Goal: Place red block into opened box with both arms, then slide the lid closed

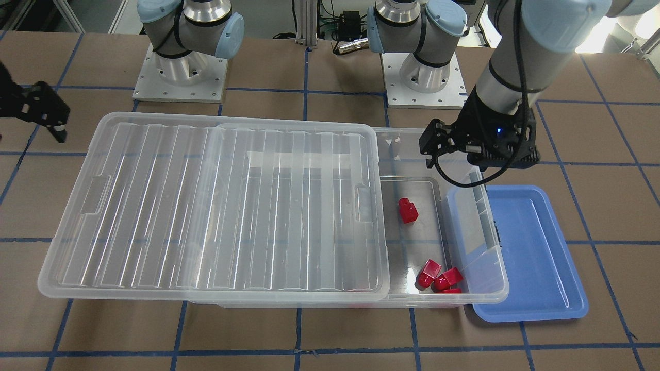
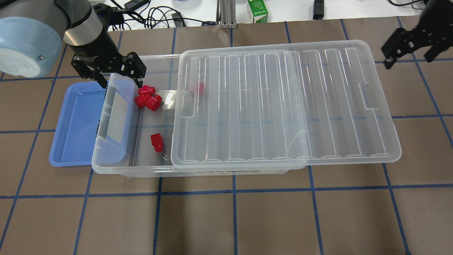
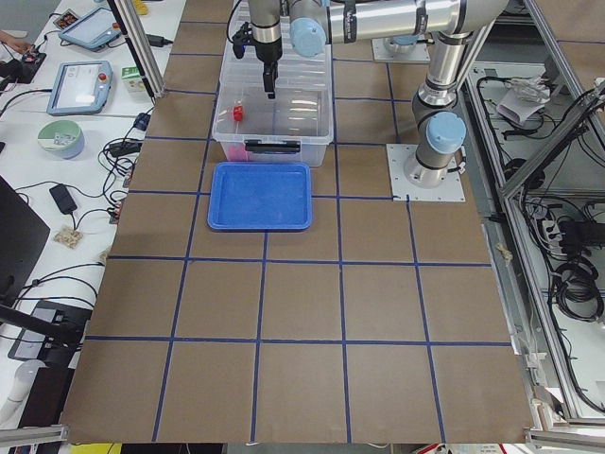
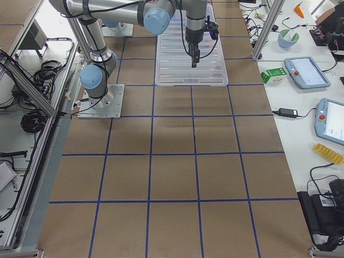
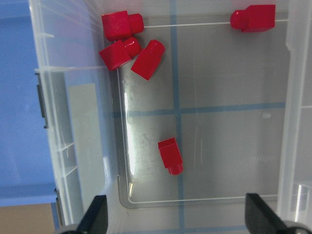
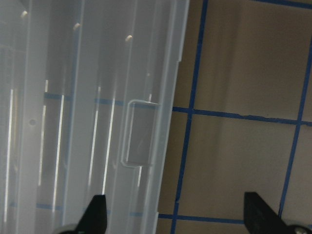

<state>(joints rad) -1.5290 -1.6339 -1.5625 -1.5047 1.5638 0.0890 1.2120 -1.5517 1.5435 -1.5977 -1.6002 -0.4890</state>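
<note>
Nearest our front-facing vantage: the long edge of a large flat see-through ribbed plastic lid [image 1: 206,206]. It lies flat on a large rectangular see-through plastic box [image 1: 484,296]. We note the lid covers most of the box and overhangs the box end on the robot's right. A strip at the robot's left end is uncovered.

Small glossy red block [image 1: 408,210]: alone on the box floor in the uncovered strip, on its side, touching nothing else. Three more red blocks [image 2: 147,97] are bunched in a corner of that strip. A fifth block [image 2: 200,88] shows dimly through the lid near its edge.

Left gripper [image 2: 120,76]: above the uncovered end, fingers spread wide, nothing between them. The wrist view looks straight down on the lone block.

Right gripper [image 2: 408,58]: at the lid's overhanging end, released and empty. One finger is over the lid rim near its rectangular notch [image 6: 139,134], the other over the brown taped worktop [image 1: 330,330].

Shallow blue plastic tray [image 1: 536,247]: just beside the box's uncovered short end.
</note>
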